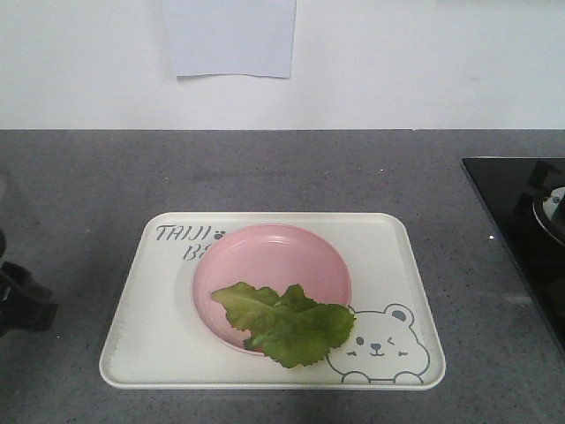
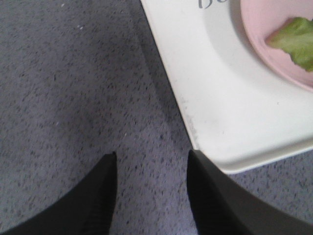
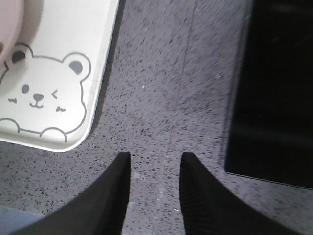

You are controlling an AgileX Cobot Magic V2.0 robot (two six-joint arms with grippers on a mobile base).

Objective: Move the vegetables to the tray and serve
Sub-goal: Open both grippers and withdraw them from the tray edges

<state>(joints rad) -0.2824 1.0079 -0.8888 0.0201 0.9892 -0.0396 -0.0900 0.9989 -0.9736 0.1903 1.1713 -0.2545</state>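
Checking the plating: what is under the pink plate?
The pink plate sits on the cream tray, lettuce on it. It covers part of the tray's "TAIJI BEAR" lettering; the tray beneath cannot be seen.

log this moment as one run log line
left gripper open, empty | right gripper open, empty | lettuce on pink plate | plate on tray

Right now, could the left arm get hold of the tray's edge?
Probably yes. The left gripper is open over bare counter, right beside the tray corner, and nothing lies between them. The lettuce and plate sit further in.
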